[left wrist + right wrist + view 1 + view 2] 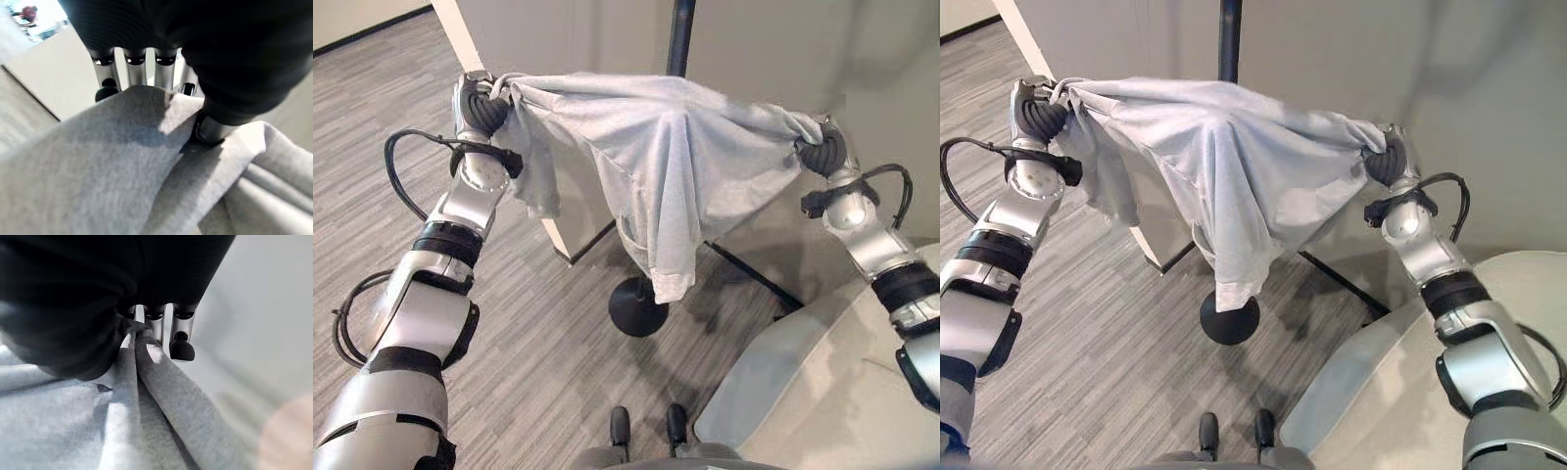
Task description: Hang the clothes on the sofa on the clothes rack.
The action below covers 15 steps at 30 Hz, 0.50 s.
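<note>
Garments: one, a light grey shirt [656, 157]
Racks: one, a dark pole [680, 37] on a round base [637, 306]
Sofas: one, pale grey sofa [822, 382]
Hands: two, the left hand [481, 106] and the right hand [822, 149]
Walls: one, a beige wall [783, 49]

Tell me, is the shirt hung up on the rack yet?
Not yet. The grey shirt is already off the sofa and lifted up. The left robot hand and right robot hand each pinch one end, stretching it in front of the black rack pole. It's draped over the rack, and letting go is what's left.
</note>
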{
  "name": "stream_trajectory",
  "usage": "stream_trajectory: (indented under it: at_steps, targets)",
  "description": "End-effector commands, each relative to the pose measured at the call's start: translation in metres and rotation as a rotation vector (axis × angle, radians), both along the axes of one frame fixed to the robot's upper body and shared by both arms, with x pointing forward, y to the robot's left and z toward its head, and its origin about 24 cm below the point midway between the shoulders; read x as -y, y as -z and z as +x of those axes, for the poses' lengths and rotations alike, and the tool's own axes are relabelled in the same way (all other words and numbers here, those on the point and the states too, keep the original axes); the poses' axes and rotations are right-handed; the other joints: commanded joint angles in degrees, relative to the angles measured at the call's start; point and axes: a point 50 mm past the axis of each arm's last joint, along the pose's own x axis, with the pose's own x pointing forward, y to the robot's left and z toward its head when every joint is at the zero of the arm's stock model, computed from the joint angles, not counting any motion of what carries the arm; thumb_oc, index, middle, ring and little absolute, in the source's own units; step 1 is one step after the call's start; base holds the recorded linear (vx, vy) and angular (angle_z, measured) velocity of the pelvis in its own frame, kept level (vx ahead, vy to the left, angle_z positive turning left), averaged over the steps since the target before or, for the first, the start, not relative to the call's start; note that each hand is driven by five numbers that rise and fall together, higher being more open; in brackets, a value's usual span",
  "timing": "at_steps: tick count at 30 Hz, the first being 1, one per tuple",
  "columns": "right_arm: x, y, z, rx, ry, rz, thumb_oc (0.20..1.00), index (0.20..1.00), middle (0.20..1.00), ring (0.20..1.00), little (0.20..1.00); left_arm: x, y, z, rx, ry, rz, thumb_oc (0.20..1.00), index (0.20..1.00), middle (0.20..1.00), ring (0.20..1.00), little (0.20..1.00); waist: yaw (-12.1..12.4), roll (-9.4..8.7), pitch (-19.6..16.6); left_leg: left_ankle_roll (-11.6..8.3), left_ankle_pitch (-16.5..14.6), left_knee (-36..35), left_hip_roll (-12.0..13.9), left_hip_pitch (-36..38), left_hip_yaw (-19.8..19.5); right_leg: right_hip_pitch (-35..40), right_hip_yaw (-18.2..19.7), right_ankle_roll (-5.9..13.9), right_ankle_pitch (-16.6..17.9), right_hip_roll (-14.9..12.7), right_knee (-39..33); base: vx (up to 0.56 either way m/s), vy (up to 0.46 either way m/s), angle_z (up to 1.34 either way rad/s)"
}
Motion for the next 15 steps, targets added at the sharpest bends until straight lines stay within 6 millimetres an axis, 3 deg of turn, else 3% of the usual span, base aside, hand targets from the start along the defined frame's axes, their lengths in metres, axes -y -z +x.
stream_trajectory:
  at_steps: [1,2,3,4,8,9,15]
  targets:
    - [0.008,-0.001,-0.002,0.019,0.005,-0.015,1.000,1.000,1.000,1.000,1.000,0.009,0.005,0.003,0.005,0.023,0.004,0.395,0.395,0.395,0.395,0.395,0.59,0.71,-1.55,-4.32,-3.26,0.01,4.09,1.08,2.87,0.38,-0.56,7.13,0.07,-4.23,0.25,0.00,0.000,0.00]
    - [0.006,0.007,-0.005,0.007,-0.001,-0.008,1.000,1.000,1.000,1.000,1.000,0.016,0.013,0.002,-0.003,0.058,-0.001,0.548,0.548,0.548,0.548,0.548,0.57,0.74,-1.49,-4.25,-3.36,0.01,4.06,1.26,2.82,0.57,-0.61,7.08,-0.03,-4.33,0.25,0.00,0.000,0.00]
    - [0.006,0.008,-0.006,0.005,-0.001,-0.009,1.000,1.000,1.000,1.000,1.000,0.017,0.014,0.001,-0.005,0.058,-0.001,1.000,1.000,1.000,1.000,1.000,0.58,0.75,-1.58,-4.25,-3.37,0.01,4.05,1.31,2.80,0.63,-0.64,7.08,-0.05,-4.34,0.25,0.03,-0.018,0.03]
    - [0.004,0.021,-0.013,-0.026,-0.019,0.007,1.000,1.000,1.000,1.000,1.000,0.026,0.031,-0.003,-0.030,0.107,-0.032,1.000,1.000,1.000,1.000,1.000,0.55,0.87,-1.62,-4.21,-3.52,0.01,4.07,1.73,2.82,0.98,-0.91,6.97,-0.21,-4.44,0.25,0.00,0.000,0.00]
    - [0.009,0.037,-0.027,-0.042,-0.008,0.050,1.000,1.000,1.000,1.000,1.000,0.037,0.047,-0.013,-0.032,0.161,-0.096,1.000,1.000,1.000,1.000,1.000,0.56,1.09,-1.97,-4.09,-3.88,0.01,4.04,2.42,2.71,1.60,-1.11,6.77,-0.44,-4.53,0.25,0.04,-0.013,0.03]
    - [0.017,0.041,-0.034,-0.044,0.023,0.058,1.000,1.000,1.000,1.000,1.000,0.040,0.056,-0.018,-0.043,0.188,-0.113,1.000,1.000,1.000,1.000,1.000,0.55,1.23,-2.18,-4.01,-4.14,0.01,4.00,2.87,2.75,2.02,-1.26,6.76,-0.59,-4.68,0.25,0.04,-0.015,0.04]
    - [0.038,0.037,-0.057,-0.012,0.041,0.081,1.000,1.000,1.000,1.000,1.000,0.026,0.078,-0.041,-0.071,0.238,-0.213,1.000,1.000,1.000,1.000,1.000,0.64,1.40,-3.08,-4.03,-4.68,0.01,4.16,4.01,3.01,3.27,-1.79,6.67,-0.96,-4.84,0.25,0.03,-0.010,0.01]
